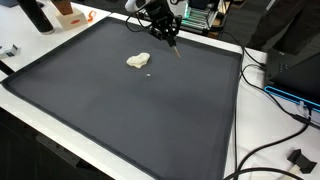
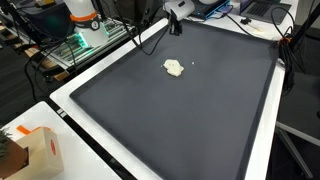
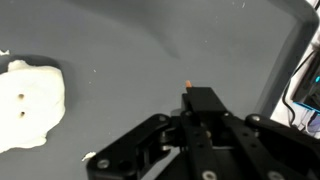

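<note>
My gripper hangs over the far part of a dark grey mat. It also shows in the wrist view and in an exterior view. The jaws are shut on a thin stick whose small orange tip pokes out past the fingers, just above the mat. A cream-white lump with two small holes lies on the mat a short way from the gripper. It appears in both exterior views and at the left edge of the wrist view.
The mat has a black border. An orange-and-white box stands beside the table. Black cables trail over the edge, and electronics sit behind the mat.
</note>
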Robot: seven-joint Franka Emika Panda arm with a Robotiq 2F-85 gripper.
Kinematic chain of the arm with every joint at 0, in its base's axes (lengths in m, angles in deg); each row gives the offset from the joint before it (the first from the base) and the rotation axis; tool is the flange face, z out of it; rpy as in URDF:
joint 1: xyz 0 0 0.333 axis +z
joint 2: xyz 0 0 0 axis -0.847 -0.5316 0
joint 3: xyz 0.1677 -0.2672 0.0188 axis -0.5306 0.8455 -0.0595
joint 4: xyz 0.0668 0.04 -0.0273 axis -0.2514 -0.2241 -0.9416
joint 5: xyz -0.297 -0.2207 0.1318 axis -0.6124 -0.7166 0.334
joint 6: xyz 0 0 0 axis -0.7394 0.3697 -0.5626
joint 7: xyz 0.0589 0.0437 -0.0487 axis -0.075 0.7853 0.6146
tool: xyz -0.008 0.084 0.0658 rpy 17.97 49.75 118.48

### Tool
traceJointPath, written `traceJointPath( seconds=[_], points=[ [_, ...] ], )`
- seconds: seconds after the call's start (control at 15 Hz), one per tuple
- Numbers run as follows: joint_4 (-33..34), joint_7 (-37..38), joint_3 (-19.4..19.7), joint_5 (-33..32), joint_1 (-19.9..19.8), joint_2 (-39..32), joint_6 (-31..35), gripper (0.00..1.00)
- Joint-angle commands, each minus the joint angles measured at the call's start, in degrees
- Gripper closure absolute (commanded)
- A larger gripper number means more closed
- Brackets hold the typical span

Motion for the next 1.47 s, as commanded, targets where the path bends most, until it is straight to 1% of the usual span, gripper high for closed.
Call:
traceJointPath(
  seconds=[0.0,0.33,0.6,0.93,1.4],
  points=[
    [-0.38,-1.36,-2.93,-1.80,-2.19,-3.95,1.49,0.97],
    [1.00,-1.39,-5.43,-4.62,-3.50,-6.39,1.48,0.97],
    [1.80,-1.39,-6.46,-6.10,-4.03,-7.48,1.48,0.97],
    [2.88,-1.39,-6.89,-6.97,-4.29,-8.61,1.48,0.97],
    [6.69,-1.60,-6.48,-7.71,-4.49,-8.91,1.49,0.97]
  ],
)
